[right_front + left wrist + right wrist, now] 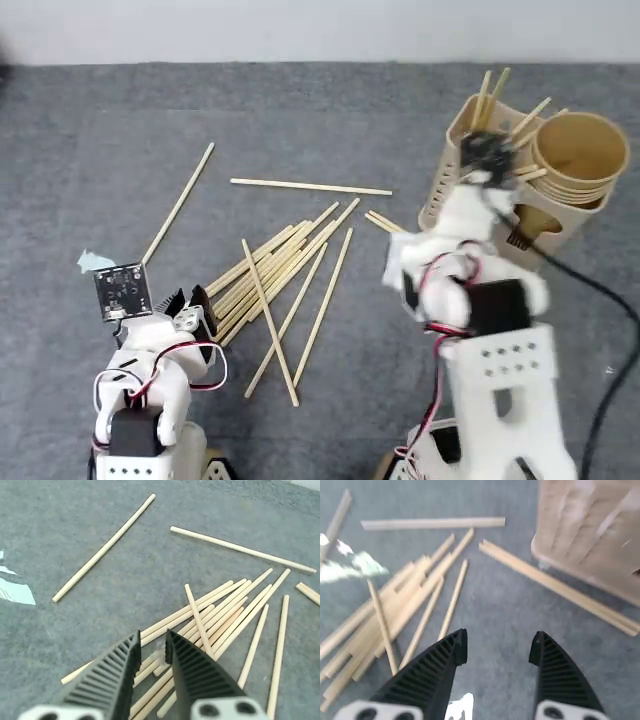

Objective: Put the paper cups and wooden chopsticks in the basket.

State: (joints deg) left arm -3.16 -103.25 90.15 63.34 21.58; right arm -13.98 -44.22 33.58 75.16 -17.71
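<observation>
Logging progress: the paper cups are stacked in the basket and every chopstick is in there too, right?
No. The paper cups are in the basket, but most chopsticks lie on the table, only a few inside, as the high view shows.

Wooden chopsticks (220, 610): pale bare wood, smooth, matt. Table (300, 110): grey fibrous cloth covering, rough, matt. Paper cups (580, 150): brown matt paper. Left gripper (151, 646) and right gripper (498, 647): black ribbed plastic. Arm shells (500, 380): white smooth plastic.
</observation>
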